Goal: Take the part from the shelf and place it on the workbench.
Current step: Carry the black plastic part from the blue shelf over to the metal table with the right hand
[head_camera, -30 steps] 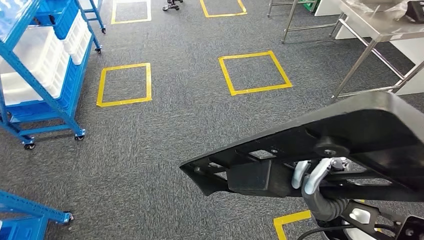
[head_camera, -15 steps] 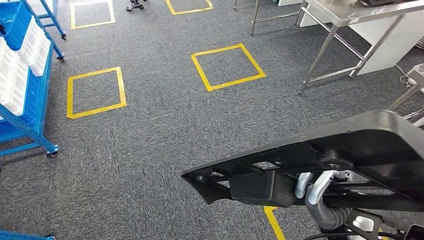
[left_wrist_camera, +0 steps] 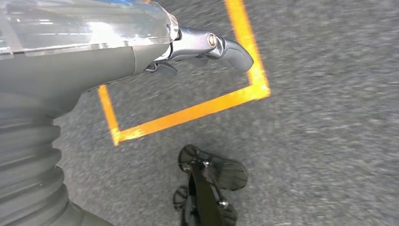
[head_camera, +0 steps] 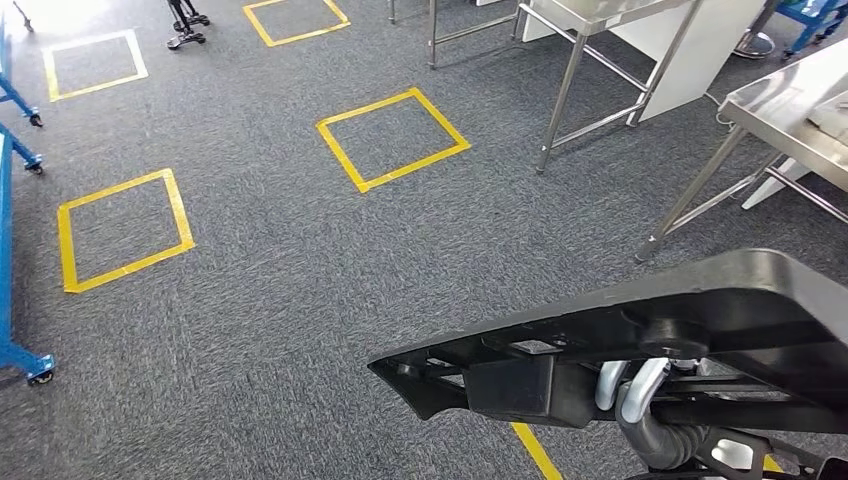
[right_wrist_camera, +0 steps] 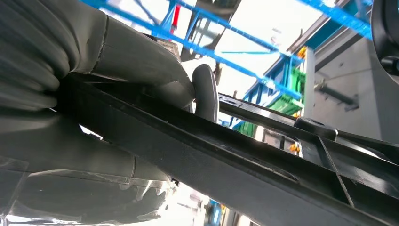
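A large flat black plastic part [head_camera: 700,320] with ribs and a block on its underside stretches across the lower right of the head view. My right hand [head_camera: 640,385] grips it from beneath, silver fingers hooked over a rib. In the right wrist view the part [right_wrist_camera: 235,174] runs diagonally, with the right hand [right_wrist_camera: 141,70] wrapped around its edge. My left hand [left_wrist_camera: 188,47] hangs over the carpet holding nothing, fingers stretched out. A steel workbench [head_camera: 775,105] stands at the right edge.
A second steel table [head_camera: 600,15] and a white cabinet [head_camera: 690,50] stand at the back right. Yellow tape squares [head_camera: 392,138] [head_camera: 122,230] mark the grey carpet. A blue shelf leg with a caster [head_camera: 15,350] is at the left edge. A chair base [head_camera: 185,25] sits far back.
The camera has turned to the right: the blue shelves slid off the left edge and the steel tables came in at the right. The part stays in my right hand.
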Controlling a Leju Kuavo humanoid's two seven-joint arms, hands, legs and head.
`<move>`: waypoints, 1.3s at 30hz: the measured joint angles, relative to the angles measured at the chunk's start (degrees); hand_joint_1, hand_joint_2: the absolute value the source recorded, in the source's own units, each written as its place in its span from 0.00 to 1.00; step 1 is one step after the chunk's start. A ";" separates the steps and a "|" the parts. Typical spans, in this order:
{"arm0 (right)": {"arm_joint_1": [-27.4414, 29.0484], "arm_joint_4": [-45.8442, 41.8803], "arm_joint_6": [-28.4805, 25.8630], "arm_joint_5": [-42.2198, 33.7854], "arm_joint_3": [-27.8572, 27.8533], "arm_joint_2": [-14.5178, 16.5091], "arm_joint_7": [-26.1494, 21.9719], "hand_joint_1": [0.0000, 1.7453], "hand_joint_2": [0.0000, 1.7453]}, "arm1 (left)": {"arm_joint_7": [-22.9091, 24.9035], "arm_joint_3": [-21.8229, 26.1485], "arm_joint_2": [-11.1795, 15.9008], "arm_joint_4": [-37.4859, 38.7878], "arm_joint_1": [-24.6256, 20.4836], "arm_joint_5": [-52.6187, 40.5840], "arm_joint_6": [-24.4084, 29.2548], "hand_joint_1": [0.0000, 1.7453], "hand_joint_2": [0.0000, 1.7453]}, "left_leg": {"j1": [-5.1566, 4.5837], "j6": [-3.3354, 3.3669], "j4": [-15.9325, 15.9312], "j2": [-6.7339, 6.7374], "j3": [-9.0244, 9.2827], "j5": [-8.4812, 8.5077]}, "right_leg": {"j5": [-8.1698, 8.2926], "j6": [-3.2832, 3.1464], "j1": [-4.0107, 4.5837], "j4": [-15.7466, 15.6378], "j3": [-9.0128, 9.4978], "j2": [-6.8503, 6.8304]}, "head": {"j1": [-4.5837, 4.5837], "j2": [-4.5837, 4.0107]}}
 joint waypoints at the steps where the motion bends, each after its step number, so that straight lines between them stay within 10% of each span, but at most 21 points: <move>1: 0.08 -0.04 -0.16 0.18 -0.01 0.23 0.02 0.95 1.00 | -0.09 -0.01 0.22 -0.01 -0.02 0.02 0.05 0.00 1.00 | 0.06 0.15 -1.77 -0.96 0.73 0.31 | -0.18 0.36 -0.05 0.36 -0.30 0.67 | 0.01 -0.01; 4: 0.22 -0.09 -0.37 0.71 0.00 1.05 0.23 0.95 1.00 | -0.12 -0.01 0.83 -0.02 -0.17 0.02 0.38 0.00 1.00 | -0.14 1.19 -2.79 -0.31 1.24 0.11 | -0.15 1.41 -0.42 0.59 -0.95 1.96 | -0.05 -0.01; 8: -0.46 -0.22 -0.46 0.86 0.05 1.79 1.47 0.95 1.00 | -0.16 -0.01 1.43 -0.04 -0.19 0.27 0.44 0.00 1.00 | -0.20 2.41 -3.71 2.40 1.99 0.26 | -4.50 2.43 -0.36 8.71 -4.95 -4.41 | 0.43 0.00; 11: -0.67 -0.22 -0.13 0.27 0.07 2.05 2.18 0.95 1.00 | -0.10 0.01 1.70 -0.04 0.03 0.61 0.42 0.00 1.00 | -0.34 2.49 -3.71 4.57 2.17 -0.14 | -6.14 2.87 -0.75 15.96 -9.26 -5.45 | 0.45 0.00; 15: -1.40 -0.21 -0.10 -0.70 0.08 2.09 2.02 0.95 1.00 | -0.28 0.01 1.77 -0.04 -0.03 0.89 0.34 0.00 1.00 | -0.44 1.86 -3.75 6.86 3.29 -0.97 | 0.53 2.09 -0.24 3.16 -2.95 -8.48 | 0.46 0.00; 19: -1.76 -0.19 -0.93 -0.37 0.09 2.40 1.46 0.95 1.00 | -1.24 0.01 2.00 -0.04 -0.31 1.19 -0.09 0.00 1.00 | -0.65 0.65 -4.13 8.81 4.13 -1.63 | 0.89 0.69 0.47 -0.15 -1.55 -8.17 | 0.41 0.00; 22: -1.95 -0.21 -1.15 -0.15 0.10 2.68 1.13 0.95 1.00 | -1.49 0.03 2.31 -0.04 -0.63 1.48 -0.25 0.00 1.00 | -0.50 0.06 -0.17 6.05 2.98 -4.27 | 1.22 -0.32 -0.13 -1.17 -0.63 -6.45 | 0.28 0.00; 26: -1.94 -0.05 -0.97 -0.01 0.11 3.20 1.04 0.95 1.00 | -1.39 0.42 2.78 -0.04 -0.26 2.60 -0.95 0.00 1.00 | -0.45 -0.05 12.06 3.19 -4.02 -8.12 | 1.00 -0.79 0.00 -1.04 -0.41 -3.70 | 0.11 0.00; 30: -2.00 0.07 -0.35 0.31 0.13 3.69 1.13 0.95 1.00 | -0.69 0.78 2.94 -0.04 -0.18 2.93 -0.73 0.00 1.00 | -0.32 0.36 0.58 0.89 -0.22 -0.53 | 0.20 -0.28 -0.02 -0.15 -0.04 -0.78 | 0.12 0.00; 34: -2.48 0.56 -0.39 0.48 0.22 3.98 1.36 0.95 1.00 | -0.46 1.09 2.71 -0.03 -0.25 2.88 -0.76 0.00 1.00 | -0.41 1.30 -3.30 -0.29 1.49 0.21 | 0.15 1.13 -0.35 0.07 -0.76 1.47 | 0.09 0.00; 39: -3.97 0.82 -0.80 0.49 0.30 3.98 2.25 0.95 1.00 | -0.45 1.10 1.87 0.01 -0.37 2.40 -1.78 0.00 1.00 | -0.28 2.75 -4.46 2.93 2.16 0.50 | -5.03 2.47 -0.38 10.06 -5.84 -4.78 | 0.64 0.00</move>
